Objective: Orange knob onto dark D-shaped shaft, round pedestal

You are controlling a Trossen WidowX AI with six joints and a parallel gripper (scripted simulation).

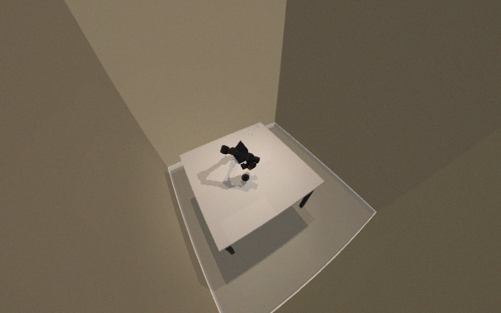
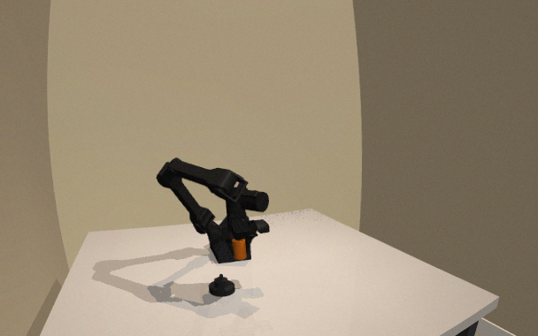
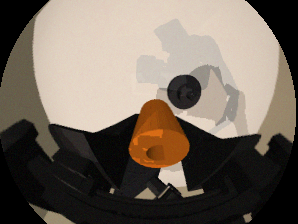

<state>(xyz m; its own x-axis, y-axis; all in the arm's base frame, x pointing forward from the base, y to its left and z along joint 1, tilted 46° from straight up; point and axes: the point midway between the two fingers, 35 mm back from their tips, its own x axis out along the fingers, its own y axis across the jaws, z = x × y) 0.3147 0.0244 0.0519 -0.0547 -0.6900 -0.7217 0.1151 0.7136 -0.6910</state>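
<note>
The orange knob [image 2: 239,249] [image 3: 159,142] [image 1: 250,168] is upright, with the D-shaped hole in its near end facing the wrist camera. My gripper [image 2: 239,244] [image 3: 155,118] is shut on the knob and holds it in the air above the table. The round dark pedestal [image 1: 245,177] [image 2: 221,289] [image 3: 173,93] stands on the table with its dark shaft [image 2: 221,277] pointing up. In the wrist view it lies beyond the knob and a little to the right, apart from it. The shaft's flat side cannot be made out.
The white table [image 1: 282,177] [image 2: 347,283] [image 3: 90,65] carries the pedestal and the arm. The dark arm base [image 1: 241,147] [image 2: 222,253] stands behind the pedestal in the exterior view. The arm's shadow lies around the pedestal. Walls stand behind the table.
</note>
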